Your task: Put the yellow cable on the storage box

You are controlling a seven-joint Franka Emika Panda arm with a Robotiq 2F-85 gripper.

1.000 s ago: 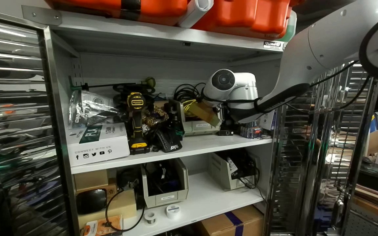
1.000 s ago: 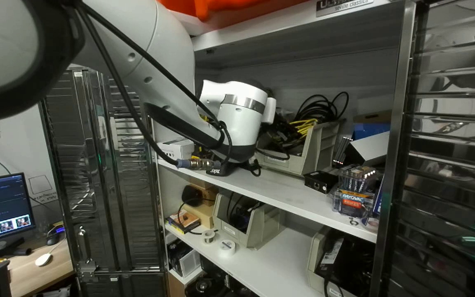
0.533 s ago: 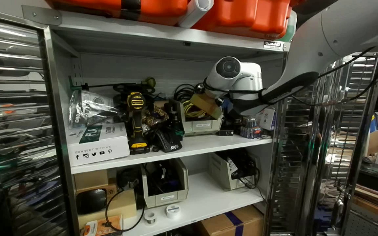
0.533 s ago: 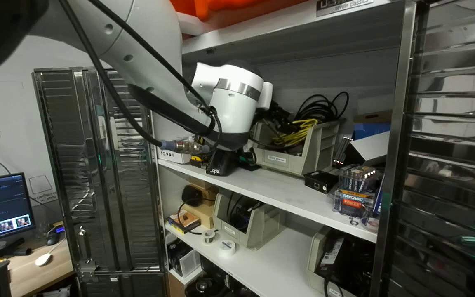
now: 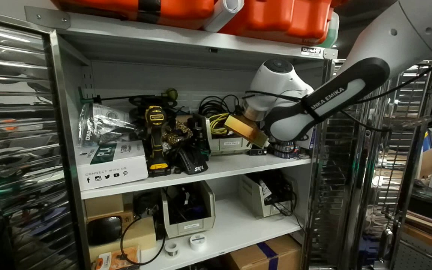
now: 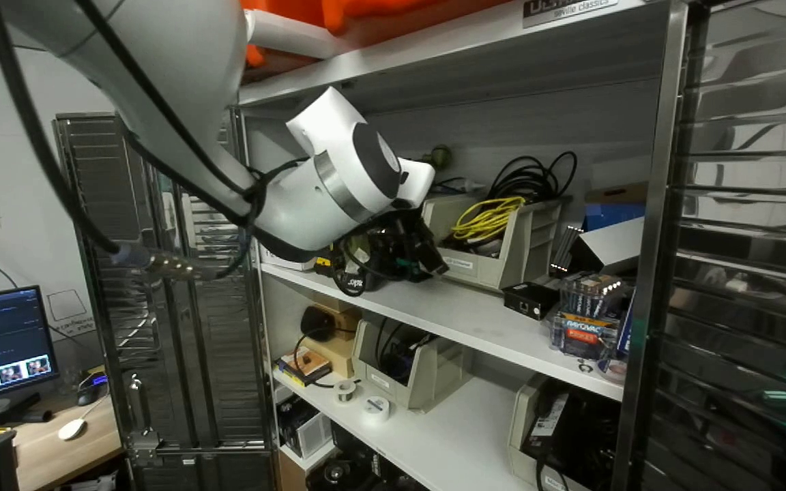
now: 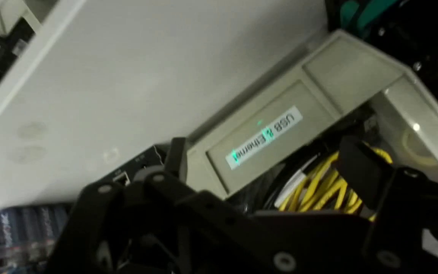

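A bundle of yellow cable (image 6: pixel 488 218) lies loosely coiled inside the beige storage box (image 6: pixel 473 268), which stands on the upper shelf. In the wrist view the box's front wall (image 7: pixel 319 101) carries a "USB & Ethernet" label, and the yellow cable (image 7: pixel 319 190) shows behind it among black cables. My gripper (image 7: pixel 268 165) is open in front of the box, its jaws wide apart with nothing held between them. The right finger (image 7: pixel 359 171) covers part of the cable from this camera. In an exterior view the arm's wrist blocks the fingers and the right part of the storage box (image 5: pixel 231 144).
Right of the box sit a small black device (image 6: pixel 531 300) and a battery pack (image 6: pixel 580 334). Black coiled cables (image 6: pixel 529 179) rise behind it. A yellow-black drill (image 5: pixel 156 142) and a PLA box (image 5: pixel 114 163) stand to the left. The shelf above (image 5: pixel 201 47) hangs over the arm.
The arm has drawn back from the box and its wrist has tilted. More of the box and the yellow cable is uncovered in an exterior view.
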